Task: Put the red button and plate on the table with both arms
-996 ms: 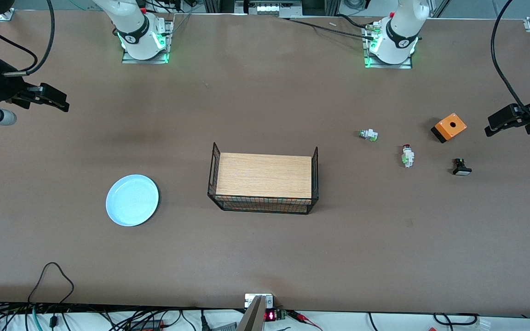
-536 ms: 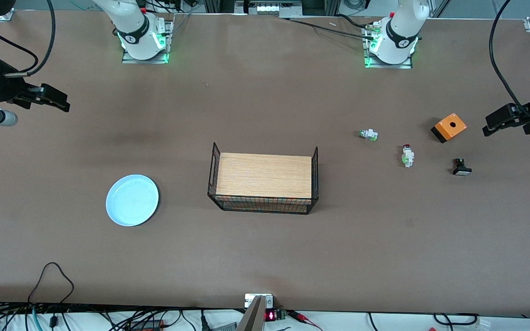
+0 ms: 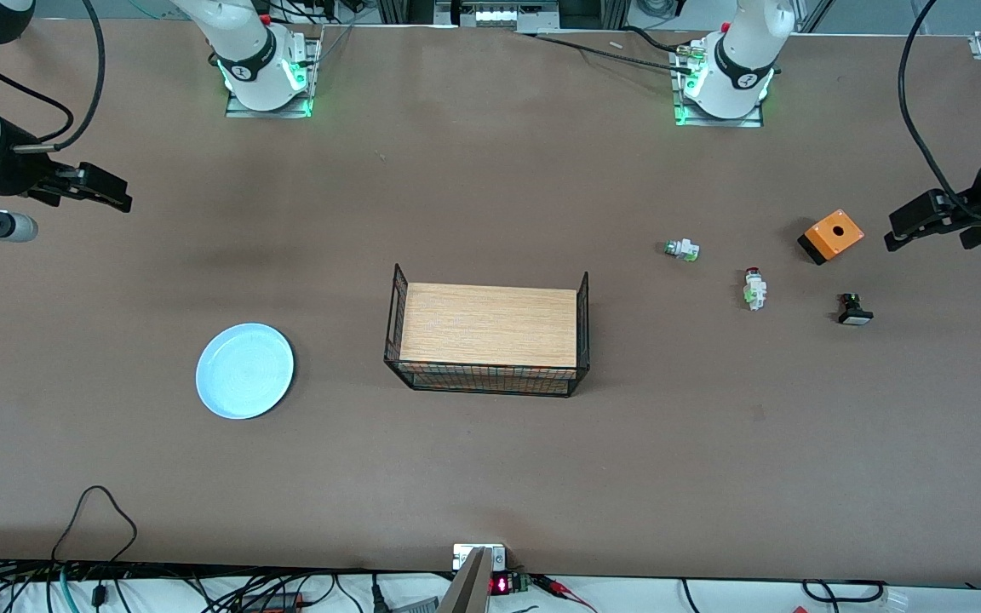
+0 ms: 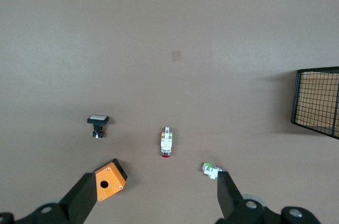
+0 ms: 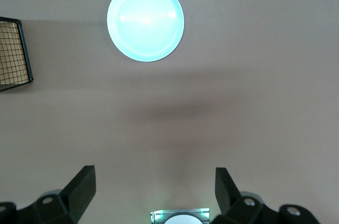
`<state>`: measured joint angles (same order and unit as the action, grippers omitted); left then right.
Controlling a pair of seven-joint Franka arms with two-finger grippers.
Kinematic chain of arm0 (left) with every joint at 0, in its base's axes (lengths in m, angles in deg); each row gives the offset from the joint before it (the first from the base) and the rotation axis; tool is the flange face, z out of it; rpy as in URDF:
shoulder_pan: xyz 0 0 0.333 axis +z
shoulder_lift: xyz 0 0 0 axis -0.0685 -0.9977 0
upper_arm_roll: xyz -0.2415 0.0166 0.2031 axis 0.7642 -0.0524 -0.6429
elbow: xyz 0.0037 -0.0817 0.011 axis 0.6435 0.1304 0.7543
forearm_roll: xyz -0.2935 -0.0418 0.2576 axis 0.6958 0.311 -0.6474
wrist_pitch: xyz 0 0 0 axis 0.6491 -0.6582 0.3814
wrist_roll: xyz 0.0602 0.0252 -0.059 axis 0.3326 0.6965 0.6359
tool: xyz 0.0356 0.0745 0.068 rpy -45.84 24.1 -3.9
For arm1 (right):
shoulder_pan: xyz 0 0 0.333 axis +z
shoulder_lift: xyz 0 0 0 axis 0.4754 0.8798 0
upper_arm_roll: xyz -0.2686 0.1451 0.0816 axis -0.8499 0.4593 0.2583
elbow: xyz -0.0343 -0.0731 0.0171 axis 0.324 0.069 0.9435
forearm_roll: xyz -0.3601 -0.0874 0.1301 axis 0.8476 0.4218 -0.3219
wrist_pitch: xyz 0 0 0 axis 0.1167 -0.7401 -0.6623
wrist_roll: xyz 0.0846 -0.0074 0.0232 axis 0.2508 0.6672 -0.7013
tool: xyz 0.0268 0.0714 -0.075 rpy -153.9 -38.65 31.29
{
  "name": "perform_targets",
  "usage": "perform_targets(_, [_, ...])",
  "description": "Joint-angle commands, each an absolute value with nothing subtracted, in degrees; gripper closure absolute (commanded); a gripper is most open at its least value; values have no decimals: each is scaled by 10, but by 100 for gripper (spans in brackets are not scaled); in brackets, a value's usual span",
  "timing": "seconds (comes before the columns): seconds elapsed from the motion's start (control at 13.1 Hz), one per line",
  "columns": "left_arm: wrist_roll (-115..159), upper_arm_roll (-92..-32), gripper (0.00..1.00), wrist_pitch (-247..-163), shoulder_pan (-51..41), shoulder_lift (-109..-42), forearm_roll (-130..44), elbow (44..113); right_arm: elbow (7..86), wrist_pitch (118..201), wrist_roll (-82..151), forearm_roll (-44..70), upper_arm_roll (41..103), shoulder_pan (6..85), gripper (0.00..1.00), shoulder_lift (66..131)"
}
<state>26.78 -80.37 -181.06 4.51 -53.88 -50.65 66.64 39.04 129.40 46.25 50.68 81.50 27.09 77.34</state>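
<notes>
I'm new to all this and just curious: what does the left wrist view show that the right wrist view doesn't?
Only the left wrist view: the red button, a white switch, a black-bodied button, an orange box and the open left gripper.
Only the right wrist view: the plate and the open right gripper.
Both: the brown table and a corner of the wire rack.

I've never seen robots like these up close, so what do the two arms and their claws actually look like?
Both arms are white, rounded tubes with black joint bands, on metal base plates glowing green at the left arm and the right arm. Black cables loop to the wrists. The left gripper and right gripper are black with two flat, angular fingers.
</notes>
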Motion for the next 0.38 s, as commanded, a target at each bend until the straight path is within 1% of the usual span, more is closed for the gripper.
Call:
perform_targets(0.0, [272, -802, 0, -1803, 49, -529, -499, 668, 379, 1275, 473, 513, 822, 277, 0, 770])
perform_targets(0.31, [272, -803, 0, -1803, 51, -530, -499, 668, 382, 1268, 473, 510, 821, 275, 0, 769])
